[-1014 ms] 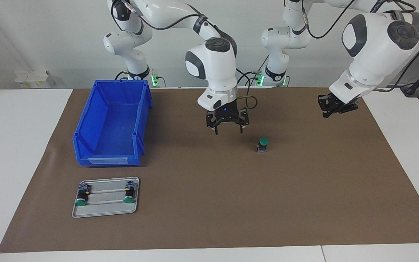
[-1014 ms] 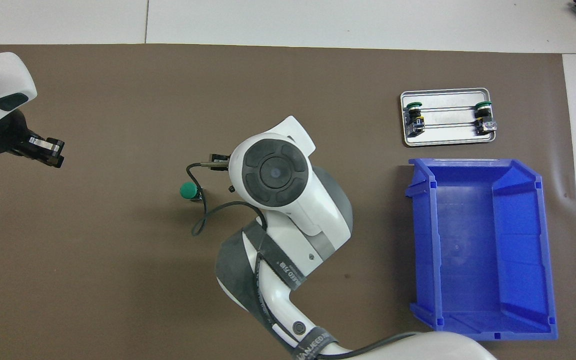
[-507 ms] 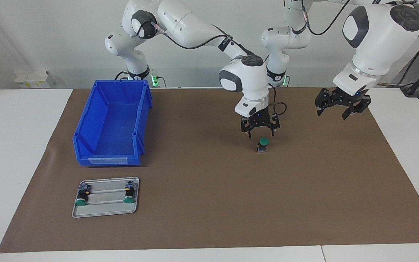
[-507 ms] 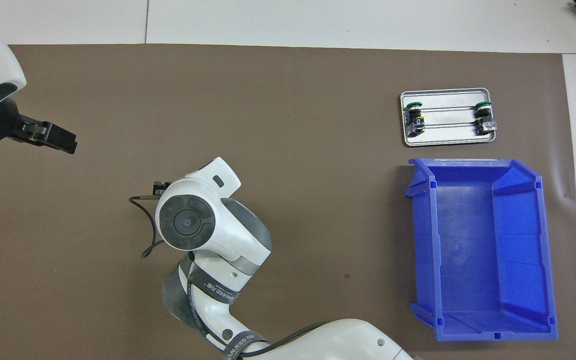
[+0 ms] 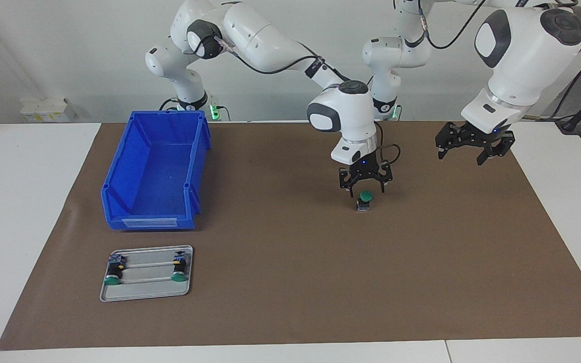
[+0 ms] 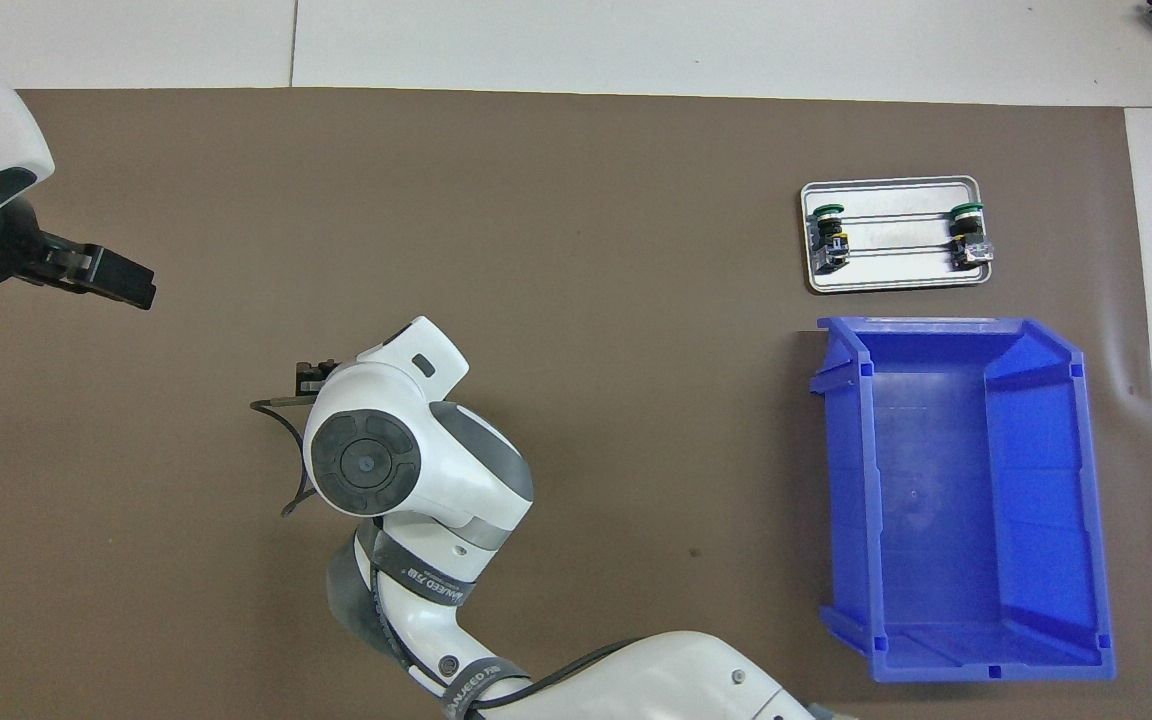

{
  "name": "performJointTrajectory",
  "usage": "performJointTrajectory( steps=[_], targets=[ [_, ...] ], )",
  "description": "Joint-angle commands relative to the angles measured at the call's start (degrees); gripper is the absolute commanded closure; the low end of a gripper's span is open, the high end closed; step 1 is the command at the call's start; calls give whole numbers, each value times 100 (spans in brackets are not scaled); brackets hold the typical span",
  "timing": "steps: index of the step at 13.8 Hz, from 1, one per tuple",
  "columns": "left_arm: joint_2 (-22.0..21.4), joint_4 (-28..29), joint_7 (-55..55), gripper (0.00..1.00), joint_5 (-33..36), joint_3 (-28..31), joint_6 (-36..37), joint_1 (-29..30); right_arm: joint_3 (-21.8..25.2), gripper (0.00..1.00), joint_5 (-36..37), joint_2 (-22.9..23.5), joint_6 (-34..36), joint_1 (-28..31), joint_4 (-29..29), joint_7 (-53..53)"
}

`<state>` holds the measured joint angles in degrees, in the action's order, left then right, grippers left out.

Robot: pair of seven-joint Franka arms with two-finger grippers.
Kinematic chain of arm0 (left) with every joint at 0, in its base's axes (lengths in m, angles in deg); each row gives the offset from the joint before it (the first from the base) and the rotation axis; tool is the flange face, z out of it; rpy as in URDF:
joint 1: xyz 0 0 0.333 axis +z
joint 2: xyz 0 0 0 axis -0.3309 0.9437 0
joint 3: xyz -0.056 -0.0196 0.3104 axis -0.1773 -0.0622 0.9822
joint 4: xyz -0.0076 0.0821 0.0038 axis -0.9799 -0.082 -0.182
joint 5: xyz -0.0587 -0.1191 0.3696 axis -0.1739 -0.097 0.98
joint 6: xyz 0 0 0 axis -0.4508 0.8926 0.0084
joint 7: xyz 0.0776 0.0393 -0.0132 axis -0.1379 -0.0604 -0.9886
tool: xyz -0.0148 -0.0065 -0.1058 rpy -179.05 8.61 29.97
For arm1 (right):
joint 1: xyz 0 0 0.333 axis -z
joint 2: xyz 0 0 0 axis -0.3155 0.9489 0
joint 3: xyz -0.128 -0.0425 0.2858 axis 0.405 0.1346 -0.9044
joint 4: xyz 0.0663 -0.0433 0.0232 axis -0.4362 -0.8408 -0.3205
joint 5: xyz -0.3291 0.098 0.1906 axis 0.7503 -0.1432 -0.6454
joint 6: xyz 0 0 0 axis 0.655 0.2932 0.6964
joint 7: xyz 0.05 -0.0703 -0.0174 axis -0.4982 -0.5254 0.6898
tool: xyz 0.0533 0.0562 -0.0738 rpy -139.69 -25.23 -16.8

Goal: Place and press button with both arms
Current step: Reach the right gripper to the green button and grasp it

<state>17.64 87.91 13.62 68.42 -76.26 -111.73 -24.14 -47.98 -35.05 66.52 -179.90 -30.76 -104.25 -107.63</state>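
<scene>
1. Where the brown mat meets the table edge nearest the robots, the blue bin sits at the corner toward the right arm's end, open side up and with nothing in it.
2. The left claw hangs in the air over the mat's edge at the left arm's end. Its fingers are spread apart and hold nothing, and that arm waits.
3. The right claw points down at a slant over the middle of the mat. Its fingers are apart, one on each side of the green cap just below them. Whether they touch the cap cannot be told.
4. The button stands upright on the mat near its middle, cap up and base down, so its long axis is vertical and at an angle to the tilted right claw above it. In the overhead view the right arm's wrist hides it.
5. The coming move likely turns on the button's position. The button lies directly beneath the right claw and well apart from the left one, so the right arm is far better placed to reach it.
6. Farthest from the robots, near the mat's corner at the right arm's end, a metal tray carries two spare buttons lying on their sides.
</scene>
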Motion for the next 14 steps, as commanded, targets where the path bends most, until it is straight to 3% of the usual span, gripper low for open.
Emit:
performJointTrajectory(
  steps=[1,3,4,5,7,11,14],
  targets=[
    [-154,199,-307,0,101,-24,-156,33,-61,12,228,40,-197,28,-142,-126],
    [-154,199,-343,0,110,-24,-148,25,-61,21,351,102,-189,-33,-125,-170],
    [-154,199,-335,0,110,-24,-156,25,-52,31,378,102,-206,-34,-134,-179],
    [-154,208,-343,0,110,-24,-148,25,-52,47,422,102,-206,-25,-142,-179],
    [-154,208,-343,0,110,-15,-156,33,-52,100,431,93,-154,-51,-186,-179],
    [-180,252,-317,0,110,-24,-156,42,-8,100,422,15,154,62,-99,-311],
    [-198,278,-308,0,110,-32,-148,33,185,100,431,-581,434,343,-221,-285]
  ],
)
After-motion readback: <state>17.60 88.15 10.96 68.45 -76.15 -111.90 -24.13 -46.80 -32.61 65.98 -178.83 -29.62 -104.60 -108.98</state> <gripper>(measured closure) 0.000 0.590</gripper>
